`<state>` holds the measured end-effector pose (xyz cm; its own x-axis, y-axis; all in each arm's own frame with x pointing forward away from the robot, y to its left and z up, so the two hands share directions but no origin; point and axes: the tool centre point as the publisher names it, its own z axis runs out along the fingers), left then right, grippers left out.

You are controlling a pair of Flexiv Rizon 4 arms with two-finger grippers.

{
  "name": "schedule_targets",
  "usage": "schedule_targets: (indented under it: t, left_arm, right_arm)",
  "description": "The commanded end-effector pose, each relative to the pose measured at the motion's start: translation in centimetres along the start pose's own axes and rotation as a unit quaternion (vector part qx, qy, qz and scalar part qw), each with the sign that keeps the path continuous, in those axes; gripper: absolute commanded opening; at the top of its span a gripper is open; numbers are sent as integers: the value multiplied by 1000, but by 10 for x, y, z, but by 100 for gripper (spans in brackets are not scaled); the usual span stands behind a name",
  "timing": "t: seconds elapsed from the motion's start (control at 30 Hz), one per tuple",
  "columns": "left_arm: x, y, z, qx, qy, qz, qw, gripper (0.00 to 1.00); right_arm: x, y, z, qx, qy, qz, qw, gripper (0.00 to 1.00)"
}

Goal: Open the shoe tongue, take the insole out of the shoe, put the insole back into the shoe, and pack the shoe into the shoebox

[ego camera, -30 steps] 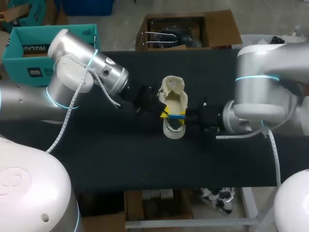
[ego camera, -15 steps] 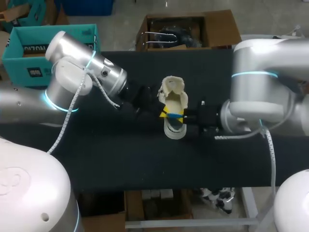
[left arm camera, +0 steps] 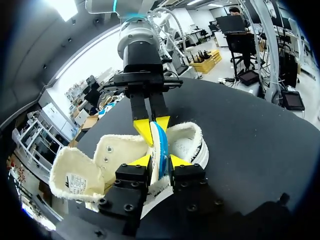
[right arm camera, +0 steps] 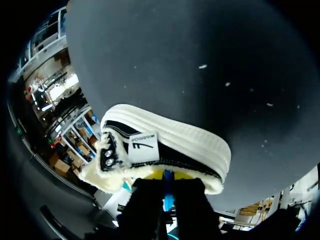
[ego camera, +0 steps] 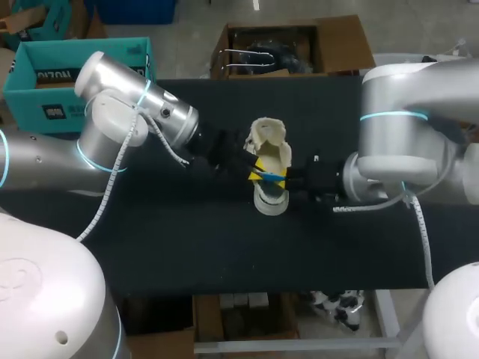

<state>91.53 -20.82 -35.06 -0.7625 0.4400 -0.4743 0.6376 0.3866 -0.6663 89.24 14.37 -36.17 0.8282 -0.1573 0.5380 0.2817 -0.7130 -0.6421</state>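
A cream shoe (ego camera: pixel 270 161) with a fleece lining stands mid-table, its tongue (ego camera: pixel 267 132) folded open at the far end. A blue insole (ego camera: pixel 271 177) stands on edge out of the shoe's mouth. My right gripper (ego camera: pixel 285 179) comes in from the right and is shut on the insole (left arm camera: pixel 159 142); its yellow tips (left arm camera: pixel 143 125) pinch it from the right side. My left gripper (left arm camera: pixel 160 161) faces it from the left, open, one finger close on each side of the insole. In the right wrist view the shoe (right arm camera: pixel 165 145) lies ahead of my right gripper (right arm camera: pixel 168 197), the blue insole (right arm camera: pixel 168 190) between its fingers.
The black table top (ego camera: pixel 187 247) lies bare around the shoe on all sides. A teal box (ego camera: pixel 71 75) stands just off the table's back left corner, behind my left arm.
My right gripper has stayed in place, shut on the insole. My left gripper's fingers have parted from it. The shoe has stayed put.
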Motion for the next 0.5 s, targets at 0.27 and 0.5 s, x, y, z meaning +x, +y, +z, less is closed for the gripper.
schedule_targets:
  t: [0.27, 0.5]
  left_arm:
    - [5, -8, 5, 7, 5, 10, 1000, 15]
    - [4, -7, 10, 9, 8, 10, 1000, 0]
  right_arm:
    - [1, -7, -2, 1, -9, -5, 1000, 0]
    - [-4, -24, -7, -9, -14, -18, 1000, 25]
